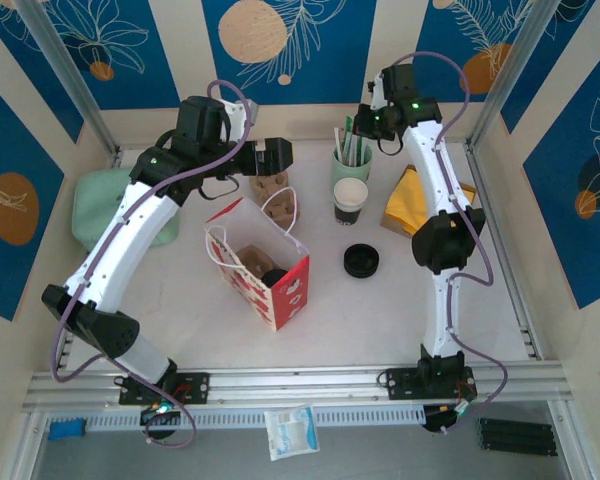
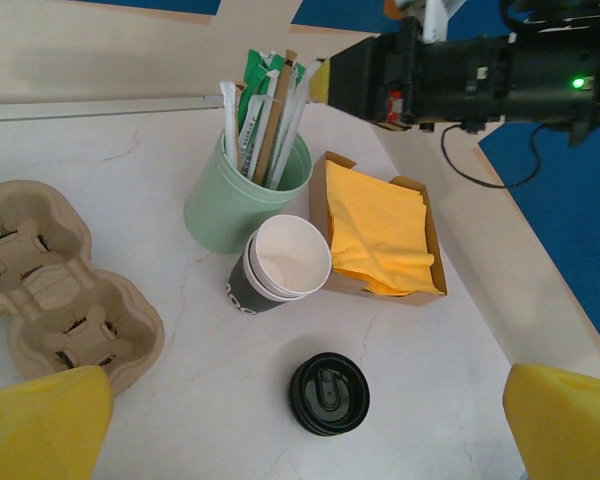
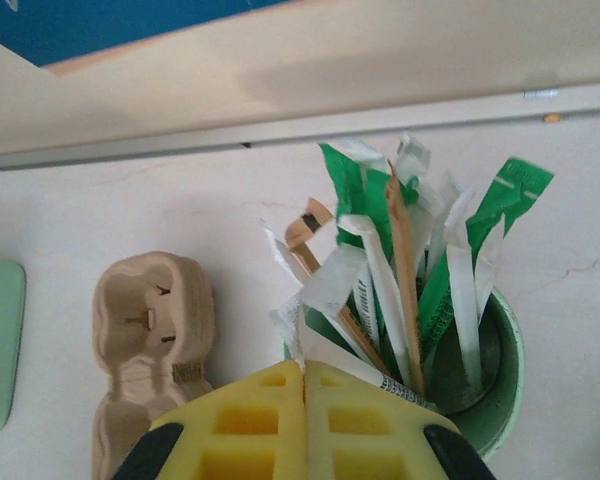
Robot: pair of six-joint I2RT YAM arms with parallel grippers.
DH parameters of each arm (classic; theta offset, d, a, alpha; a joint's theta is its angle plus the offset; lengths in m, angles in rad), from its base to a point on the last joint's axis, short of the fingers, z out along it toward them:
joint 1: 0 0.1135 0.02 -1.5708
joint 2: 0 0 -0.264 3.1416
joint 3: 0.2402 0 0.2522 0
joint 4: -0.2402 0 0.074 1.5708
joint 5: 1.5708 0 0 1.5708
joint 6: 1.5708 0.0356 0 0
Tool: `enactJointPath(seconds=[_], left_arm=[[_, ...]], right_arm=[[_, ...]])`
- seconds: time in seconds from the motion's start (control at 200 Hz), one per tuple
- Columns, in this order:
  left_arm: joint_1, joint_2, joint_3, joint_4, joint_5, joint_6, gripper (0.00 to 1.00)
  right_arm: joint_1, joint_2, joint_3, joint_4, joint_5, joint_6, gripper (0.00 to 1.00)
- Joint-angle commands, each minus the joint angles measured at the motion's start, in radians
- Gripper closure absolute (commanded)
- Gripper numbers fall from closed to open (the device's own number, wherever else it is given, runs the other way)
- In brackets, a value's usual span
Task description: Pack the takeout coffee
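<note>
Starting close in: the paper bag stands open on the table, nearer than the green cup and to its left. The black lid lies flat on the green cup's near side, apart from it. Then the coffee cup: upright, uncovered, tucked against the green cup's near side, and they look to be touching.

Left of the green cup hangs the left gripper, spread as wide as it goes with nothing in it, facing the coffee cup. Right over the green cup, the right gripper is pressed fully closed among the sticks. Whether a stick is pinched in there, I can't tell.

My read is that this is the stick pick. To do it well, draw slowly straight up out of the green cup, so neighbouring sticks slip free rather than ride along. No sideways drag: a nudge to the green cup would shove the coffee cup beside it. If the grip comes up bare, reopen and take one stick lower down.
</note>
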Motion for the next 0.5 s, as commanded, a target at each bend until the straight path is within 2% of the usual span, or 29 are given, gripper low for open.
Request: enactJointPath(seconds=[0.0,0.495], left_arm=[[-0.001,0.001,0.029,0.000,0.019,0.012,0.01],[-0.003,-0.013,0.025,-0.022,0.014,0.028,0.01]], right_arm=[[0.006,-0.057,-0.006,0.007,0.019,-0.025,1.00],[0.022,-0.202,-0.014,0.008,0.018,-0.025,1.00]])
